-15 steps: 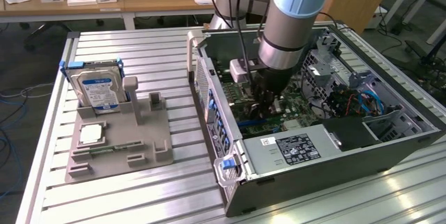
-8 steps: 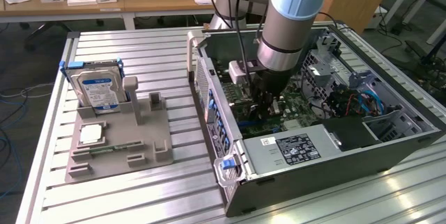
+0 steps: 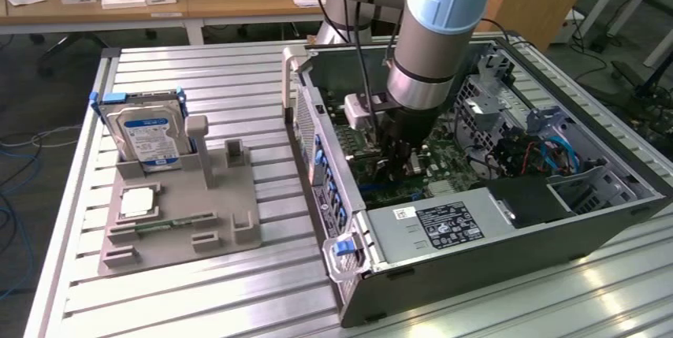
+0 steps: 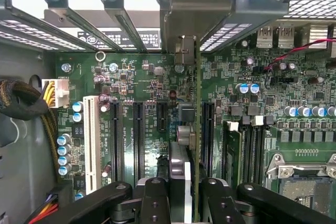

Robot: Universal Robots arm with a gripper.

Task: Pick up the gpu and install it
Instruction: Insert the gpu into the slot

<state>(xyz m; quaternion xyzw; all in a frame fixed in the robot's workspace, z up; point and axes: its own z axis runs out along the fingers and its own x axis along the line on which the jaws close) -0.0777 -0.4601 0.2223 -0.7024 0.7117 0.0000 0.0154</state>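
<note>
Reaching down into the open computer case (image 3: 494,220), the arm has its claw (image 3: 398,166) low over the green motherboard (image 3: 447,166). Exterior view: case lies on its side on the ribbed metal table (image 3: 210,78), open face up; power supply (image 3: 447,224) with its label sits at the near end, blue cables (image 3: 557,153) toward the exterior view's right.

Wrist view: the claw (image 4: 186,195) is clamped on the gpu (image 4: 185,129), black fingers (image 4: 155,198) pressing either side of the card. The card is seen edge-on, standing upright on its long edge, its silver bracket (image 4: 194,11) at the far end against the row of rear slot openings of the case. It sits among the black expansion slots (image 4: 138,135) on the motherboard (image 4: 131,82), in line with one of them; whether its edge connector is fully seated cannot be told. Memory slots (image 4: 249,150) and the processor socket (image 4: 304,182) lie on the other side of the card from the white slot (image 4: 91,140) and the bundled black cable (image 4: 23,103).

Outside the case, at the exterior view's left: a grey fixture tray (image 3: 179,220) on the table holds a hard drive (image 3: 147,137) standing upright in a blue frame, a small square silver processor chip (image 3: 139,202) lying flat, and a narrow green memory stick (image 3: 169,224) just beside it.
</note>
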